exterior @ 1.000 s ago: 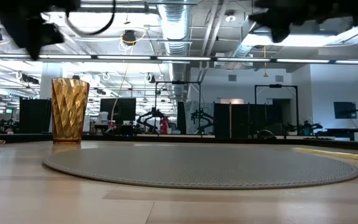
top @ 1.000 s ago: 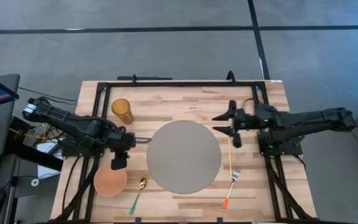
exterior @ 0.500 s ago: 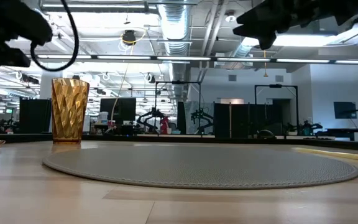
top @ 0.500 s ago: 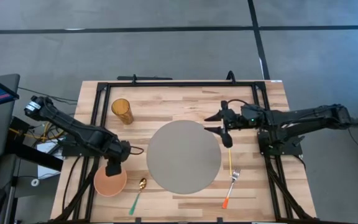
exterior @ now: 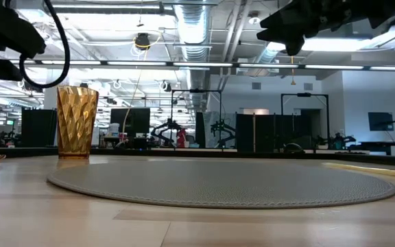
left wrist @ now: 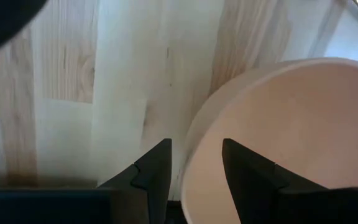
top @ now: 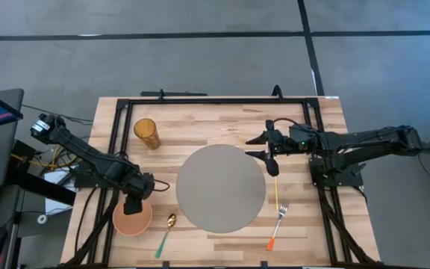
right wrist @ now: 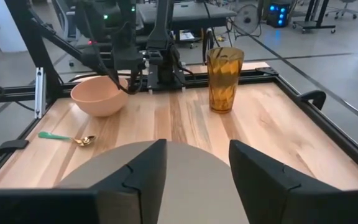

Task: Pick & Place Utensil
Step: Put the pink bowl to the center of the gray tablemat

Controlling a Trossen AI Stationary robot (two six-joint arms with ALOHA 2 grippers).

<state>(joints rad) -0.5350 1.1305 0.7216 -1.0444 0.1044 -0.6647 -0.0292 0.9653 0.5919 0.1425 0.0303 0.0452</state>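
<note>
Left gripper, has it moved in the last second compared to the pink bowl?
Yes. The left gripper has come down from beside the bowl's far edge and now straddles the rim of the pink bowl, fingers open.

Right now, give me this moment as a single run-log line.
left claw: open, straddling bowl rim | right claw: open, above placemat edge | fork, spoon: on table, untouched

The dark left arm reached in from the table's left side with its wrist angled down, and the left gripper (top: 134, 202) had its two dark fingers (left wrist: 156, 174) spread apart. The dark right arm stretched in level from the right, right gripper (top: 263, 149) open too.
</note>
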